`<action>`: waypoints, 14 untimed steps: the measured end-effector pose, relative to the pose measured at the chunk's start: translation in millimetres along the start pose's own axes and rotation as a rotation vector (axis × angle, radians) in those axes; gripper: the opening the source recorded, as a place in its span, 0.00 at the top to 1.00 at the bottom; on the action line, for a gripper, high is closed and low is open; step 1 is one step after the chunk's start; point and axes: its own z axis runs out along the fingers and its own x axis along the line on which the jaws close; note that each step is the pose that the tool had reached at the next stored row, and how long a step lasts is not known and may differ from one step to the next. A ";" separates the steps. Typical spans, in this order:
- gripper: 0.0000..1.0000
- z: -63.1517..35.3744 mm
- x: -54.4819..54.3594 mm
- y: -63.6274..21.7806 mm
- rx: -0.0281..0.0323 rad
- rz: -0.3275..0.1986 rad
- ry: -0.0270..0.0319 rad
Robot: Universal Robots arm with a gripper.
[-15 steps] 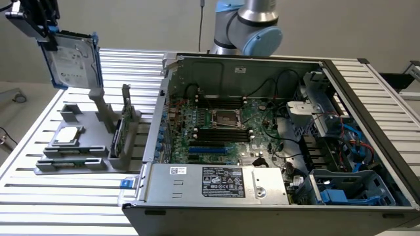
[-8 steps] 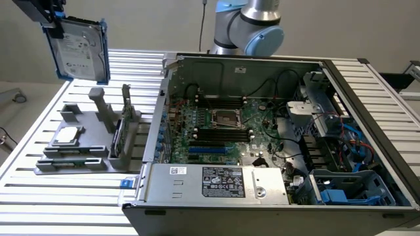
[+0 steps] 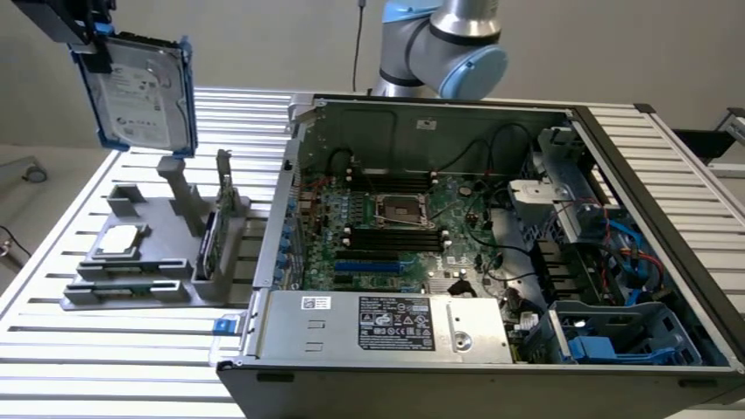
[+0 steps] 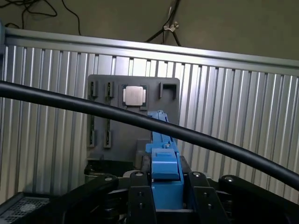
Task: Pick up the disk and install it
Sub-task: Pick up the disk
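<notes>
Arm [image 3: 456,51] joint at top centre. End effector [image 3: 89,37], upper left, clamped on the upright disk [image 3: 140,92], clear of the grey holder [image 3: 157,284].

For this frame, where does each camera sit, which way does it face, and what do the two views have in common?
Exterior view: off the arm, high, looking down on the slatted table, open computer case and grey holder; arm joint and gripper holding the raised disk show.
Wrist view: on the wrist, looking past the gripper's fingers and the disk's blue edge onto the holder.
Shared: disk, holder, silver chip, table.
</notes>
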 end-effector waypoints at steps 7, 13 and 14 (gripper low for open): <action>0.67 -26.0 3.4 -30.1 0.0007 -0.001 -0.0141; 0.67 -50.9 7.2 -55.4 0.0008 -0.001 -0.0217; 0.67 -55.0 7.8 -59.6 0.0009 -0.001 -0.0230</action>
